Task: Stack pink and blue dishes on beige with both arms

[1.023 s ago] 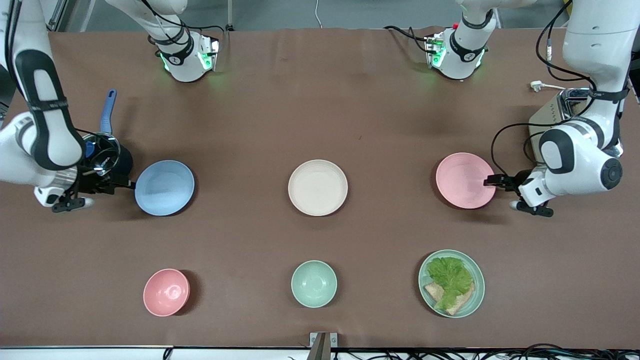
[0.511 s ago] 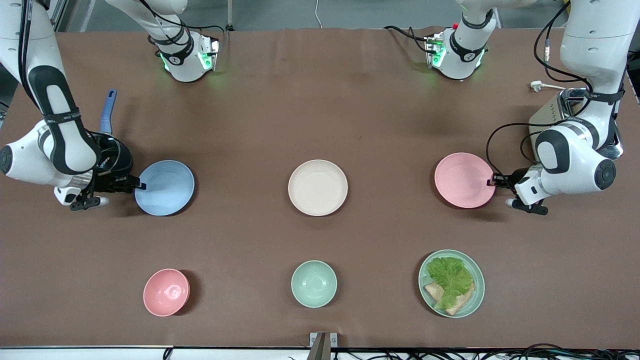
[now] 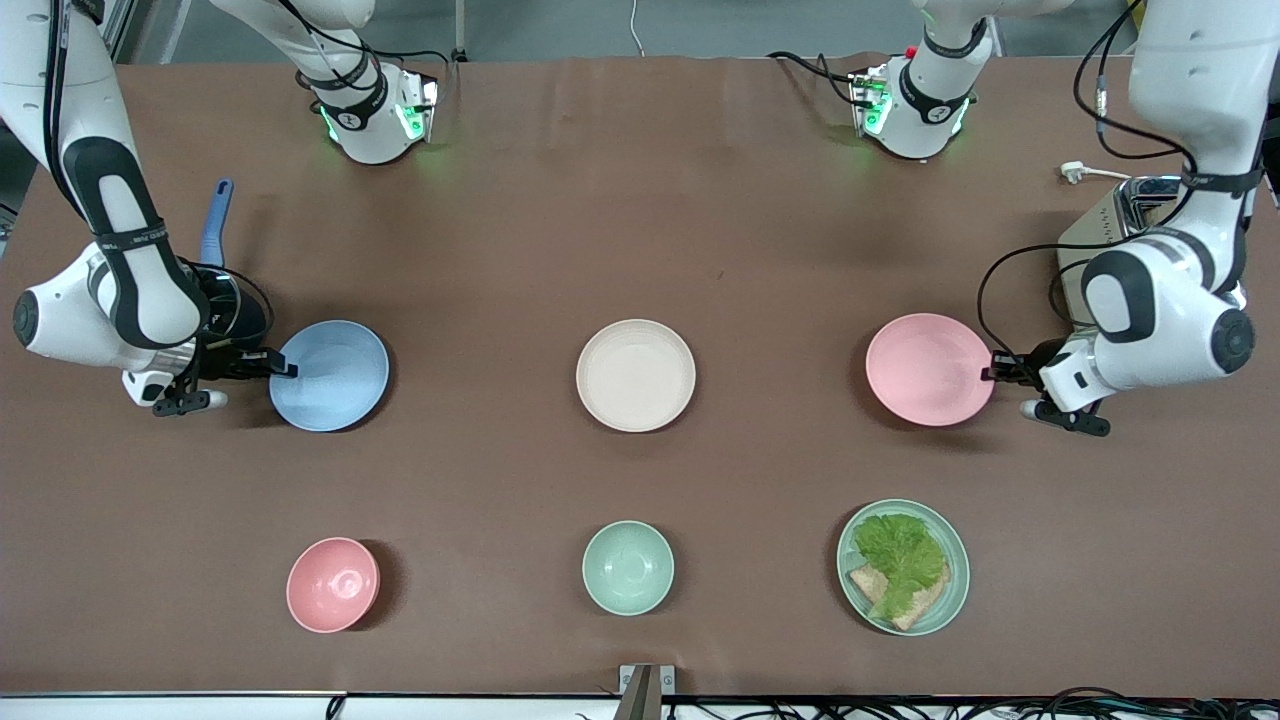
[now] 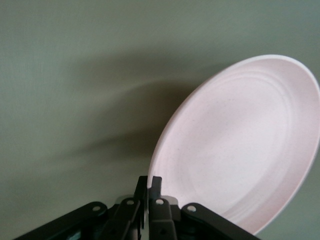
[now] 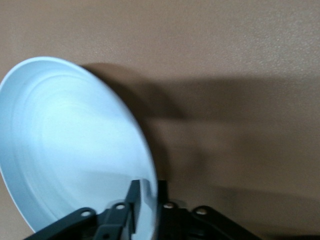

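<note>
The pale pink plate lies toward the left arm's end of the table. My left gripper is shut on its rim, and the held edge looks slightly raised. The left wrist view shows the pink plate tilted, with the left gripper pinching its edge. Toward the right arm's end lies the light blue plate, whose rim my right gripper is closing on. In the right wrist view, the right gripper is closing on the rim of the blue plate. The beige plate sits bare between them at mid-table.
Nearer the front camera stand a pink bowl, a small mint-green bowl and a mint-green plate with lettuce and bread. A silver toaster stands beside the left arm. A black pan with a blue handle lies by the right arm.
The right gripper has slid in over the blue plate's rim and is closing on it. The left gripper's hold has settled at the pink plate's edge, and that plate has shifted slightly.
</note>
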### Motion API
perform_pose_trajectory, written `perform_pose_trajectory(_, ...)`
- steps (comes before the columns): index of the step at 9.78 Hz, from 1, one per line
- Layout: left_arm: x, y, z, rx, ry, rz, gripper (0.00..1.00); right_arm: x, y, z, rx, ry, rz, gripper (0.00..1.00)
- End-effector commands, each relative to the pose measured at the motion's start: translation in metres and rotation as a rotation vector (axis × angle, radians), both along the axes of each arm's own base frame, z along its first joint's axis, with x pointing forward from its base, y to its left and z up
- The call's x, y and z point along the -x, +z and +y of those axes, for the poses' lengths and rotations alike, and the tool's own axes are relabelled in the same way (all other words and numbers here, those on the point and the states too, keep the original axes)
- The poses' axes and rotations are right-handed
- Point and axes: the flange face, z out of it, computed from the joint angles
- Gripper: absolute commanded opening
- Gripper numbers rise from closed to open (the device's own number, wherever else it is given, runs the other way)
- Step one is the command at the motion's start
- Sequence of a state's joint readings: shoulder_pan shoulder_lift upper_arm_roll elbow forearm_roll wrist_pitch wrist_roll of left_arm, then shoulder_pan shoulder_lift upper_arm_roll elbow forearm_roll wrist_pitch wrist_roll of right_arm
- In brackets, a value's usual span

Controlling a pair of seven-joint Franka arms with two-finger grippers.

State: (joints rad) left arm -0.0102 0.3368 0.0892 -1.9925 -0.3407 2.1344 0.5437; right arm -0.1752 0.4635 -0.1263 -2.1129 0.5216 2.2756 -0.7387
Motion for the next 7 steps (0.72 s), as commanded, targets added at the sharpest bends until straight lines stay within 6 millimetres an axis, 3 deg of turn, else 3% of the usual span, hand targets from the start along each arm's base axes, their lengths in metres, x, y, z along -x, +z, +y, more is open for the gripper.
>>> perform_pose_trajectory(1,-0.009,0.058,-0.076,0.053,0.016,0.026,0.00,0.000,0.004,0.005,-0.044,-0.022,0.015,0.01)
perform_pose_trajectory(3,-0.009,0.089,-0.188,0.067,0.106,0.065,0.00,-0.020,0.043,0.002,-0.096,-0.063,0.058,0.01)
perform_pose_trajectory(5,0.002,0.095,-0.285,0.102,0.129,0.098,0.01,-0.031,0.094,0.004,-0.078,-0.093,0.040,0.01)
perform_pose_trajectory(6,0.006,0.083,-0.326,0.125,0.165,0.112,0.01,-0.038,0.126,0.006,-0.061,-0.104,0.068,0.01)
perform_pose_trajectory(7,0.015,0.058,-0.365,0.137,0.178,0.105,0.02,-0.050,0.159,0.015,-0.033,-0.115,0.124,0.01)
